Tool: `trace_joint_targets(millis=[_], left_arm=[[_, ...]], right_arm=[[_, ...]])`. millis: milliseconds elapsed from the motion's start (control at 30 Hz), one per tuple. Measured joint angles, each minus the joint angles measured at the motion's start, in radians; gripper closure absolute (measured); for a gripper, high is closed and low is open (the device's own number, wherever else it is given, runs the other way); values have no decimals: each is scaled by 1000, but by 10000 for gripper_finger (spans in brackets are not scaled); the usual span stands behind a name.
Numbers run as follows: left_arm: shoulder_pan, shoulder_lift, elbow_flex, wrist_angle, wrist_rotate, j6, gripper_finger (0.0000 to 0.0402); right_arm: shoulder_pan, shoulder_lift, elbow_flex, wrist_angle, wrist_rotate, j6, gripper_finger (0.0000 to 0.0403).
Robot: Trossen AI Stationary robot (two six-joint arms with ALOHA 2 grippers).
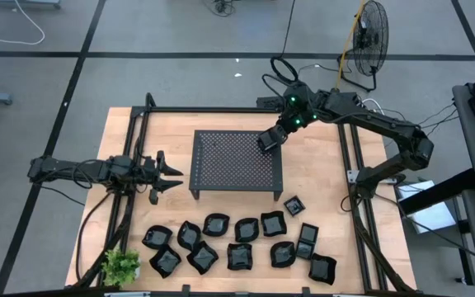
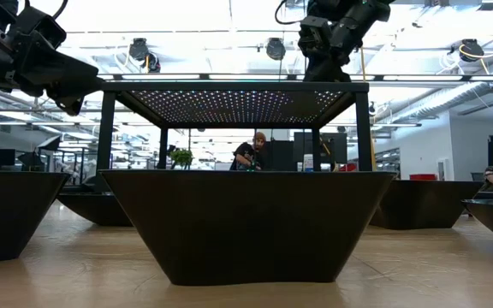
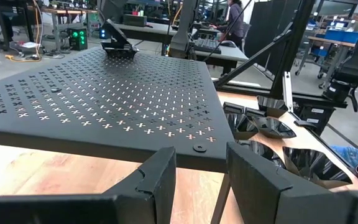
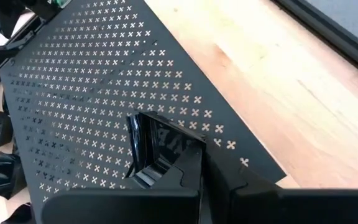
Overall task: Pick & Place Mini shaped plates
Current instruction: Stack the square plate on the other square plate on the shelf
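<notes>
Rack point(image 1: 233, 161): my right end effector point(image 1: 270, 139) pinches the first plate point(image 4: 160, 152) over it. Left end effector point(image 1: 170, 175) spread, waiting. Remaining plates point(image 1: 246, 229) on bench: all.

Bare table point(image 1: 320, 177) flanks the rack point(image 1: 233, 161); crowded mini shaped plates point(image 1: 237, 243) block its front.

Both arms were built of dark, matte black segments, with black cables looped along them. Small green lights were seen glowing near the wrist of the right arm. The left claw point(image 1: 170, 175) was formed of two thick, blocky black fingers point(image 3: 157, 180) with angular, flat-faced ends.
</notes>
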Motion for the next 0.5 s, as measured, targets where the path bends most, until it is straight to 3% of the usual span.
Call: trace_joint_targets(millis=[500], left_arm=[[0,0,0,0,0,0,256]], right_arm=[[7,0,-50,18,6,104,403]])
